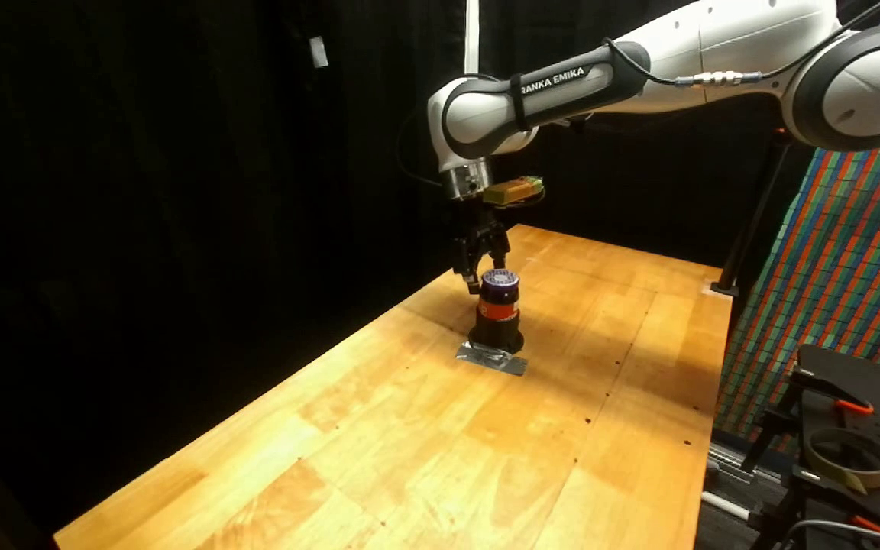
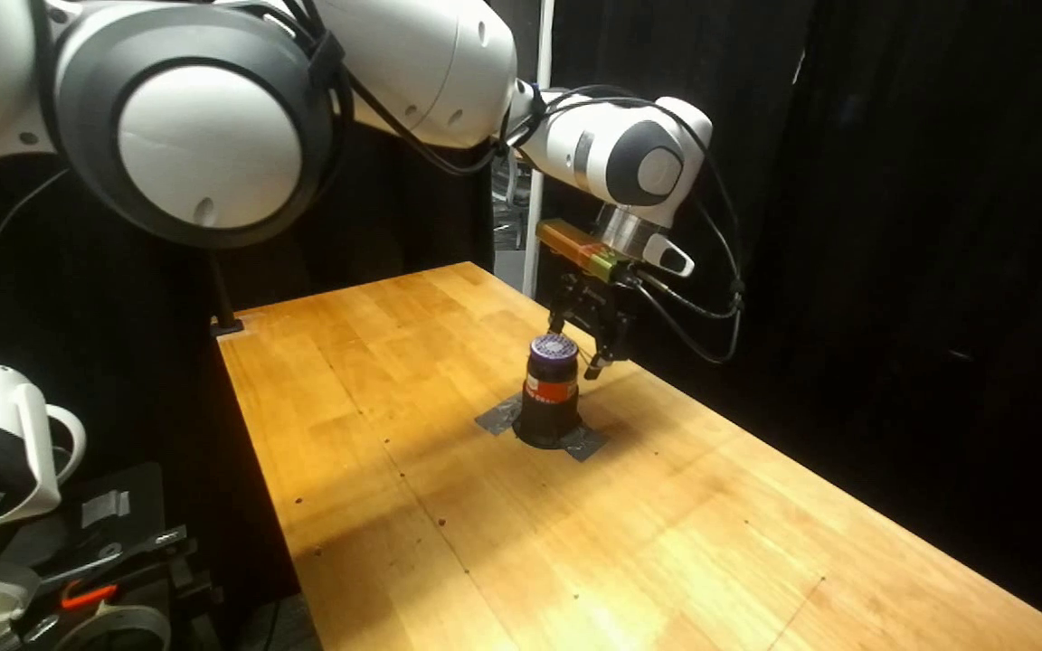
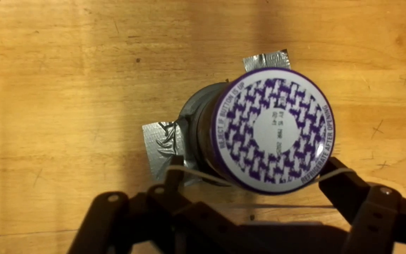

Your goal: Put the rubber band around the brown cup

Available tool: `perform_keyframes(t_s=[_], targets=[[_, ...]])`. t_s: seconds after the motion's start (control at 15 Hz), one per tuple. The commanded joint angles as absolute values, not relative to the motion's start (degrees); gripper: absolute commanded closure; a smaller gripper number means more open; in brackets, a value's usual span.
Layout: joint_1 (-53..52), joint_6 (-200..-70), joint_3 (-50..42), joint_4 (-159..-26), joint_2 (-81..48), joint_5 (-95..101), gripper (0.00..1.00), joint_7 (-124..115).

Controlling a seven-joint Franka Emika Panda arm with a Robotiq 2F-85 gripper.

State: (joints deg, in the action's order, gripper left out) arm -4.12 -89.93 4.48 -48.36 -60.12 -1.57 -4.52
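Note:
The brown cup (image 1: pixel 499 310) is a dark jar with an orange-red label and a purple-and-white lid. It stands upright in a black base in both exterior views (image 2: pixel 550 391); its lid (image 3: pixel 275 130) fills much of the wrist view. My gripper (image 3: pixel 256 164) is open, fingers spread on either side of the lid's near edge. A pale rubber band (image 3: pixel 206 175) is stretched between the fingertips. Its strand runs out of sight under the lid's edge; whether it touches the jar I cannot tell. In an exterior view the gripper (image 2: pixel 574 351) is beside the jar's top.
Silver-grey tape (image 3: pixel 162 148) lies at the black base (image 1: pixel 496 334) on the wooden table (image 1: pixel 440 451). The table's long edge is close behind the gripper. A side surface with a tape roll (image 1: pixel 851 458) and clamps stands off the table.

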Motion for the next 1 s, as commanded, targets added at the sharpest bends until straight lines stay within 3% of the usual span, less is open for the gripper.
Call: perform_keyframes(t_s=[0.0, 0.93], targets=[[-4.09, -85.09, 4.87, -44.36, -60.93, -2.50, 0.00, -6.02], [-4.28, -87.66, 4.56, -43.36, -61.26, -1.81, 0.00, -6.34]])
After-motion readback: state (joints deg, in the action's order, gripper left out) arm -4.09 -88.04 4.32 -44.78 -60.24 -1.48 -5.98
